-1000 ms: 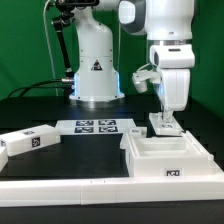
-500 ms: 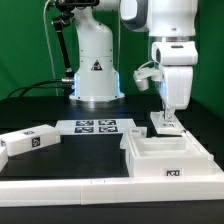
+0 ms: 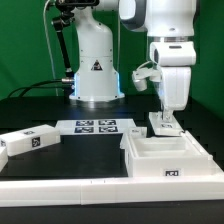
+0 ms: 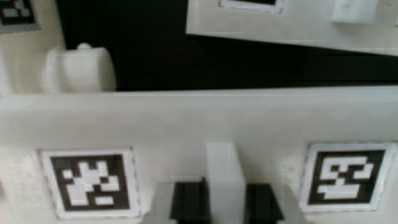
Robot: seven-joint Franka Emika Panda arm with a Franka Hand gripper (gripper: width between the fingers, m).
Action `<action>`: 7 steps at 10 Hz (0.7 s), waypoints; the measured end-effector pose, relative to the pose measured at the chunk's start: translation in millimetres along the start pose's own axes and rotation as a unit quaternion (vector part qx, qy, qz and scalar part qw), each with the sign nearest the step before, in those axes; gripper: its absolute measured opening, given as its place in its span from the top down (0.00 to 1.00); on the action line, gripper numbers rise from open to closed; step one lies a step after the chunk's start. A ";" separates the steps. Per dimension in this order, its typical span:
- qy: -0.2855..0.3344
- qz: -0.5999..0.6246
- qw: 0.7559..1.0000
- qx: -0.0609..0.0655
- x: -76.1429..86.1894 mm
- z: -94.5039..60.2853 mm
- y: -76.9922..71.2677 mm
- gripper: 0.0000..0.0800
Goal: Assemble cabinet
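The cabinet body (image 3: 150, 168), an open white box with a marker tag on its front wall, lies at the exterior view's right. A white panel (image 3: 165, 127) with two marker tags lies flat at its far edge. My gripper (image 3: 165, 116) is closed on that panel. In the wrist view the panel (image 4: 196, 120) fills the lower part of the frame, with a tag on each side of a raised middle rib. My gripper (image 4: 222, 203) has its dark fingers (image 4: 185, 205) pressed against both sides of the rib.
A loose white panel (image 3: 28, 142) with a tag lies at the exterior view's left. The marker board (image 3: 98, 126) lies in the middle before the arm's base (image 3: 97, 70). A white ledge (image 3: 60, 185) runs along the front. A round white knob (image 4: 80, 68) shows beyond the panel.
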State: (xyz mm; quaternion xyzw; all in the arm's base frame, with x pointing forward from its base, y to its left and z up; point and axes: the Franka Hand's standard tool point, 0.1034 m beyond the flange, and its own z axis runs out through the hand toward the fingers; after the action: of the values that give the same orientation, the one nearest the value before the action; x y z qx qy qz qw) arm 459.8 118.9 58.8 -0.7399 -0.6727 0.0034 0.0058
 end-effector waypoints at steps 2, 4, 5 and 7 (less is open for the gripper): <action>0.000 0.002 1.000 0.000 -0.7 0.4 1.0 0.91; 0.001 0.004 1.000 0.000 1.8 0.6 1.0 0.91; 0.001 0.003 1.000 0.000 3.2 0.8 1.4 0.91; 0.003 -0.029 1.000 -0.001 2.7 2.4 6.5 0.91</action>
State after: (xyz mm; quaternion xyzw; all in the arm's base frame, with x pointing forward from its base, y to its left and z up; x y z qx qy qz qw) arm 466.5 120.9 56.3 -0.7203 -0.6936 0.0001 0.0072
